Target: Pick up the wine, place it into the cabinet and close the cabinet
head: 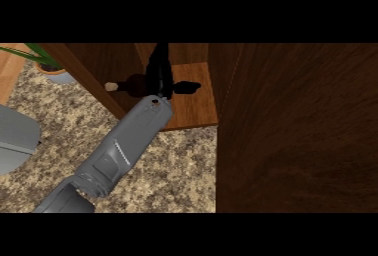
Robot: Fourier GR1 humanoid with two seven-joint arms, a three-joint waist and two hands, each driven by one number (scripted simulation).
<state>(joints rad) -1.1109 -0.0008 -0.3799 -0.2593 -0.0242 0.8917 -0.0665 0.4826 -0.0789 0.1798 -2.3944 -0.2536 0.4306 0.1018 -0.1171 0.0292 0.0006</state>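
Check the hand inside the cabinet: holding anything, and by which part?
The hand is curled round the wine bottle, at its body; the neck sticks out left.

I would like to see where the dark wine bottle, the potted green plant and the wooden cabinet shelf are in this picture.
dark wine bottle (133, 84): head view, on its dark body, left of the hand.
potted green plant (57, 75): head view, on its pot.
wooden cabinet shelf (198, 102): head view, on a bare part of the board.
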